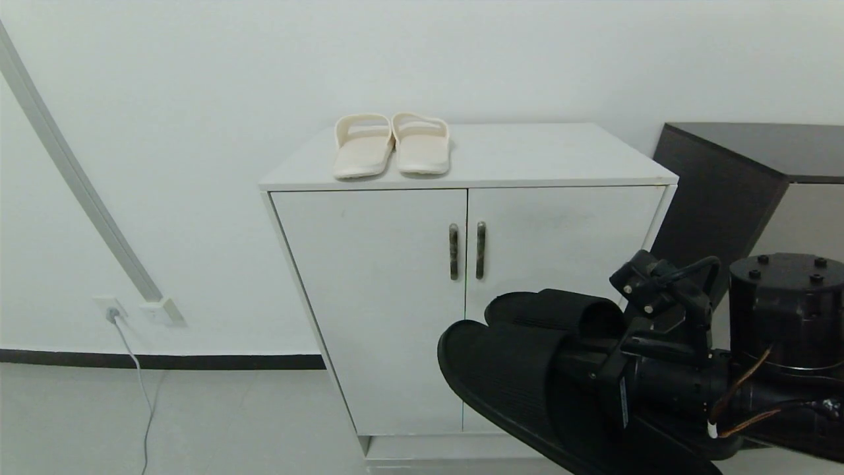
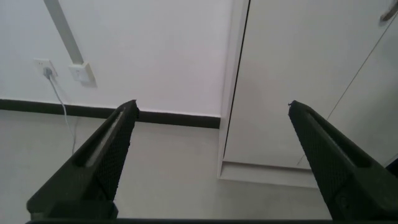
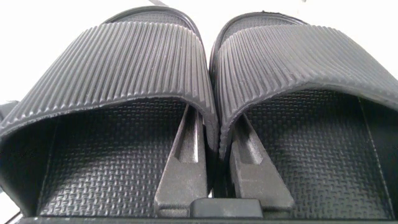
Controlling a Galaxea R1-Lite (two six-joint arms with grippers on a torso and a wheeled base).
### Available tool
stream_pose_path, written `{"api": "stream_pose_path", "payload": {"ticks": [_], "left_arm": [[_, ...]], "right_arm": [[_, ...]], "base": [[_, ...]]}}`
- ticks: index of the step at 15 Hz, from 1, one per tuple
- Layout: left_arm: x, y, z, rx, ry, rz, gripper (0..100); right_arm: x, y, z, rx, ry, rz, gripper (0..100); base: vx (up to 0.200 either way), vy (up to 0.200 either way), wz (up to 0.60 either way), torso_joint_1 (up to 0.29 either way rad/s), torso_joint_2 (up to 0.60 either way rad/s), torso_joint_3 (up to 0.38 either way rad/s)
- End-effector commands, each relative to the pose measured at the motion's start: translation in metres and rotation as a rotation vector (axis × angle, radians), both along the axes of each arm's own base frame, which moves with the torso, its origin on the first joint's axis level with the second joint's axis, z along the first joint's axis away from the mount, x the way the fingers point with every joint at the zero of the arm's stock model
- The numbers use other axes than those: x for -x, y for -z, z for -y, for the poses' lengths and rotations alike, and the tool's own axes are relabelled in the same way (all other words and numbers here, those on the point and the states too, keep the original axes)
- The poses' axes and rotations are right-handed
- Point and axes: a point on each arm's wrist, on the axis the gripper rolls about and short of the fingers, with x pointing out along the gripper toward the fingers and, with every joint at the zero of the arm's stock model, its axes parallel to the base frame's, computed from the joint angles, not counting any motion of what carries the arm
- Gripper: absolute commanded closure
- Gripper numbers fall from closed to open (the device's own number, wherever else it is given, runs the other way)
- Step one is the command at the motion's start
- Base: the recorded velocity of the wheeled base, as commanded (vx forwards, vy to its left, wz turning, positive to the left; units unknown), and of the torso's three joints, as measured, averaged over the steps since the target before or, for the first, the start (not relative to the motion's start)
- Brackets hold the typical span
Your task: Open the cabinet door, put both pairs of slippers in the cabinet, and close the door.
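We see R gripper (image 3: 216, 114) clamped on black slippers (image 1: 521, 356) by their inner walls, before shut cabinet (image 1: 369, 297). L gripper (image 2: 213, 104) wide open, empty. Cream slippers (image 1: 392, 145) atop cabinet.

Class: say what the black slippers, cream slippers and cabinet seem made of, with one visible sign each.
Black slippers: likely rubber or foam, matte; ribbed straps, pebbled footbeds.
Cream slippers: probably moulded foam; smooth, seamless, matte.
Cabinet: apparently white laminated board; flat, plain, even surfaces.

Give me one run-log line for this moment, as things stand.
cabinet: both doors shut | cream slippers: on its top | black slippers: held in right gripper, in front of cabinet | left gripper: open, empty
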Motion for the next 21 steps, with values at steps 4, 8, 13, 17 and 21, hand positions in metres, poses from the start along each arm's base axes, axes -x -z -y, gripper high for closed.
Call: {"api": "stream_pose_path", "payload": {"ticks": [4,8,13,17,21], "left_arm": [[0.000,0.000,0.000,0.000,0.001,0.000,0],[0.000,0.000,0.000,0.001,0.005,0.001,0],[0.000,0.000,0.000,0.001,0.005,-0.002,0],[0.000,0.000,0.000,0.002,0.005,0.001,0],[0.001,-0.057,0.001,0.040,0.033,0.077,0]], "right_arm": [[0.000,0.003,0.000,0.008,-0.002,-0.006,100],[0.000,0.003,-0.001,0.010,-0.003,-0.008,100],[0.001,0.006,-0.001,0.016,-0.008,-0.015,100],[0.001,0.006,-0.001,0.017,-0.009,-0.017,100],[0.002,0.006,-0.002,0.019,-0.013,-0.013,100]], "base": [[0.000,0.000,0.00,-0.124,0.46,0.347],[0.000,0.000,0.00,-0.074,0.45,0.370],[0.000,0.000,0.00,-0.013,0.37,0.349],[0.000,0.000,0.00,-0.001,0.05,0.038],[0.000,0.000,0.00,0.000,0.00,0.000]]}}
